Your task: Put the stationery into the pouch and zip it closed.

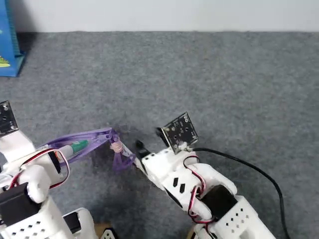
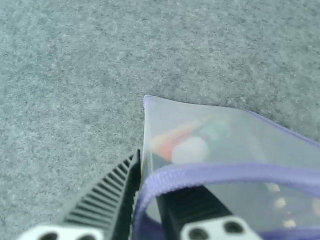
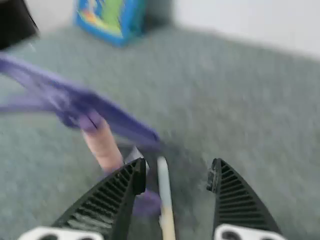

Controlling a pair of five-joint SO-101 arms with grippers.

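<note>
- Grey table (image 1: pixel 214 79): far half and right side bare, wide passage for either arm
- Far left corner: blue box (image 1: pixel 9 47), well apart from the pouch (image 1: pixel 94 140)
- Pouch spans the gap between the arms, clamped at its edge by left gripper (image 2: pixel 147 175); blocks that gap
- At pouch end: right gripper (image 3: pixel 177 170), jaws apart, thin pale stick (image 3: pixel 162 180) between them
- Black cable (image 1: pixel 249 169) loops over table on right arm's outer side

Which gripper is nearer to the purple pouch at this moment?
Left. The left gripper is clamped on the pouch at its edge; the right gripper is open by its other end, not gripping it.
</note>
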